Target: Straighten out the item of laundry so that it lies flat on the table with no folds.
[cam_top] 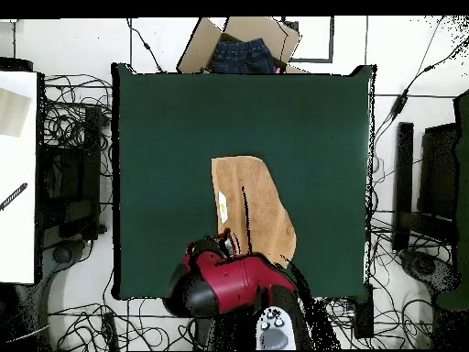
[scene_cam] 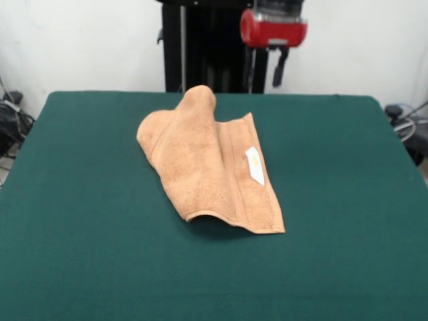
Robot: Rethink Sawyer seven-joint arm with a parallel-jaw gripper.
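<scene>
Towel: a peach terry cloth lying near the middle of the table, folded over on itself lengthwise, with one end humped up and a white tag showing on the banded side.
Arm: drawn back at the robot's edge of the table, red and black, over the towel's nearest end in the overhead view.
Jaws: I cannot tell how they stand; only the arm's red head and dark parts below it show at the top of the front view, and nothing is seen held.
Towel relative to jaws: below and out in front of them, apart, not touched.
Step in hand: by my judgement, the start; the fold is not yet opened.
Next move: likely to come down on the free edge of the upper layer, pinch it alone, and draw it sideways off the lower layer.
</scene>
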